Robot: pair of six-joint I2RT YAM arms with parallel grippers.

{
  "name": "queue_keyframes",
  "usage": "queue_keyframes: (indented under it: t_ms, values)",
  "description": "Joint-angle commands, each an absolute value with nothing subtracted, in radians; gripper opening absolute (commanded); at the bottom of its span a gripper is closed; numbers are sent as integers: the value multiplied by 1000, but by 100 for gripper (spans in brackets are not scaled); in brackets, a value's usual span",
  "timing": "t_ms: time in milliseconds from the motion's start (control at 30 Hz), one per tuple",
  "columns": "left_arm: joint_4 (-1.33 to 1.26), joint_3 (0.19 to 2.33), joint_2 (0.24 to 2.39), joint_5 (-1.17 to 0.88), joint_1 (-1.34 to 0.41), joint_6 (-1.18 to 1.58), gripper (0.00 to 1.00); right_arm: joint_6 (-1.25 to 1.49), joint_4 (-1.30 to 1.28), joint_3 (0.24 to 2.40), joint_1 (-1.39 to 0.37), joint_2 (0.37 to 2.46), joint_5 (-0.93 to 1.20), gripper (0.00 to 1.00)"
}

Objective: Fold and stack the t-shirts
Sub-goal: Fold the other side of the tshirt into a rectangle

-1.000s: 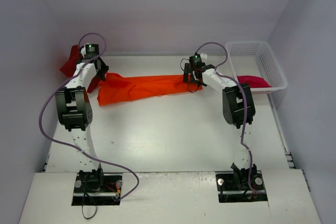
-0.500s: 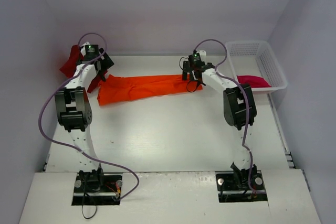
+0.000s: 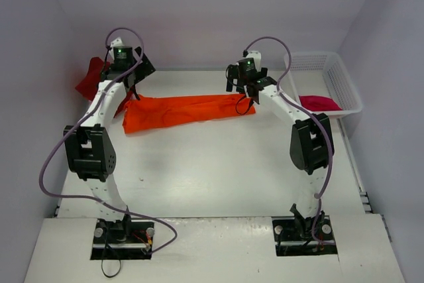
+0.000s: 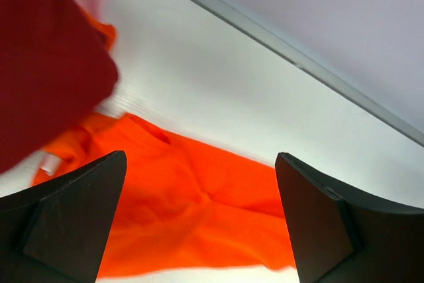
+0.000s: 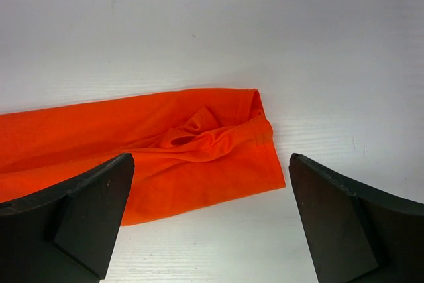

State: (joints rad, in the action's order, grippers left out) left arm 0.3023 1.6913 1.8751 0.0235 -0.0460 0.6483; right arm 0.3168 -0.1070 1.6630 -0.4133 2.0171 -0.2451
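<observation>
**Both tools wide open and empty over the orange t-shirt**

Left wrist view: the left tool (image 4: pixel 200 158) has its jaws spread fully, with nothing between them. Below the gap lies the orange t-shirt (image 4: pixel 199 217), rumpled, on the white counter (image 4: pixel 232 77). The dark red t-shirt (image 4: pixel 46 64) fills the upper left corner and overlaps the end of the orange t-shirt. That area is blurred, so contact between the two cannot be confirmed.

Right wrist view: the right tool (image 5: pixel 211 158) is likewise spread to its widest and grips nothing. The other end of the orange t-shirt lies flat beneath the gap, with a small pucker near its hemmed edge.

Top external view: the orange t-shirt is drawn out as a long strip. The left tool is above its left end and the right tool above its right end. The dark red t-shirt is heaped just beyond the orange t-shirt's left end. The crimson-pink t-shirt (image 3: pixel 320 103) lies well apart to the orange t-shirt's right, inside the white mesh basket (image 3: pixel 344 77).
</observation>
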Motion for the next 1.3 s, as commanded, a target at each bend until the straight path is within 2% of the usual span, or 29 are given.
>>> queue_keyframes:
  t_ms: [0,400,967,1267]
  values:
    - [317,1680,1772,43,-90,678,90,319,-42,1661,-422,1937,-233,100]
    - [284,1416,1675,107,-160,790,90,368,149,1606,-419,2062,-22,99]
    - [273,1344,1718,141,-161,825,90,391,239,1482,-426,2063,3,98]
    - [273,1384,1778,147,-156,807,90,397,262,1448,-423,2082,3,98]
